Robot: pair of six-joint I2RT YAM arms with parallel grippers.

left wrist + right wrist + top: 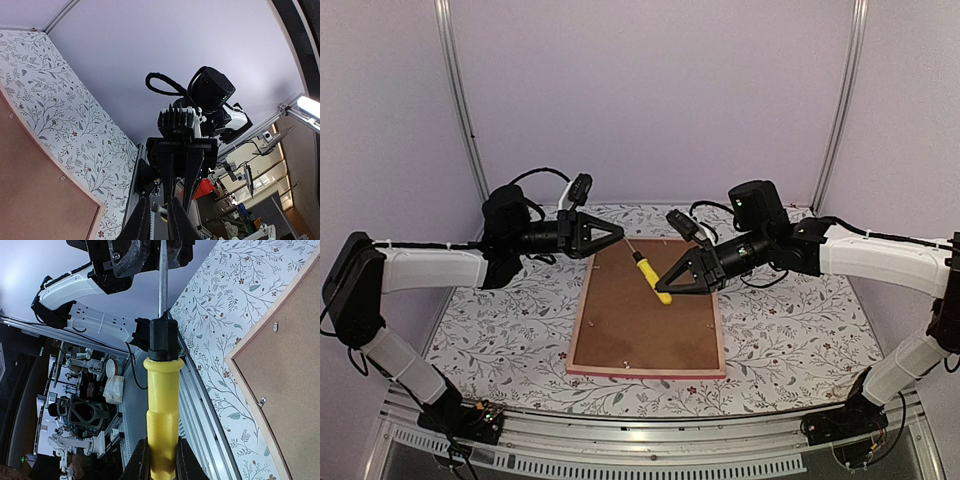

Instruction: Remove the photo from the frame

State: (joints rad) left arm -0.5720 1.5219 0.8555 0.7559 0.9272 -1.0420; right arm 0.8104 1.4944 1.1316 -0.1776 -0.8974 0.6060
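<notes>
Flowery tablecloth [500, 330] on the table, plain lilac walls [650, 100] w/ metal posts [460, 100] in the back corners. Left gripper [618, 235] hangs over the far left corner of the frame [645, 373], fingers nearly together at the tip of a screwdriver [653, 278] — can't tell if it's actually pinching it. Frame lies flat mid-table, back up, brown backing board [640, 330] showing, pink edge all round, long axis running straight away from the arm bases. Right gripper [663, 286] is clamped on the yellow handle — shaft points left twd the other arm.
</notes>
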